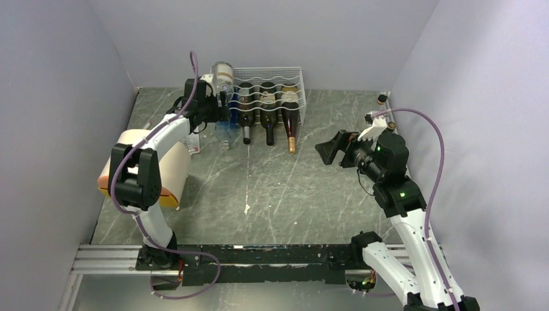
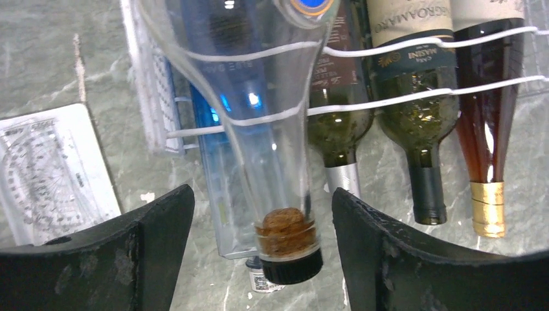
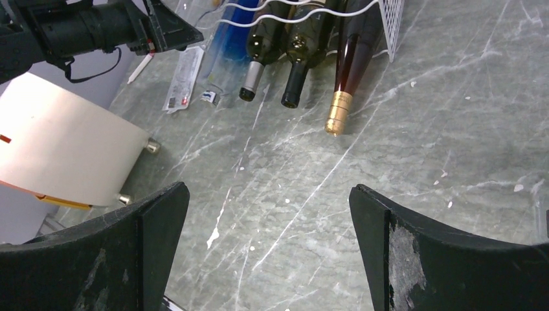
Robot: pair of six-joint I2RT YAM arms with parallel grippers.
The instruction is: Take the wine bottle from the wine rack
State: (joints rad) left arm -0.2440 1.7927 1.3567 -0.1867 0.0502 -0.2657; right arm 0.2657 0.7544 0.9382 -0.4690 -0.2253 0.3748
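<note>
The white wire wine rack [image 1: 292,70] stands at the back of the table with several bottles lying in it, necks toward me. A clear wine bottle [image 2: 275,129] with a cork and a black cap [image 2: 292,265] sticks out of the rack's left end [image 2: 401,97], higher than the others. My left gripper [image 2: 262,194] is open, its fingers either side of that bottle's neck with a gap on both sides. In the top view the left gripper [image 1: 217,107] is at the rack's left front. My right gripper [image 1: 327,150] hangs open over bare table [image 3: 268,191], well right of the rack.
Three dark bottles lie on the lower tier: silver cap [image 2: 343,178], black cap [image 2: 427,201], gold cap [image 2: 489,210]. A blue bottle [image 2: 208,139] lies under the clear one. A cream drum [image 1: 155,162] stands at the left, a clear plastic card [image 2: 52,168] beside the rack. Walls close in on three sides.
</note>
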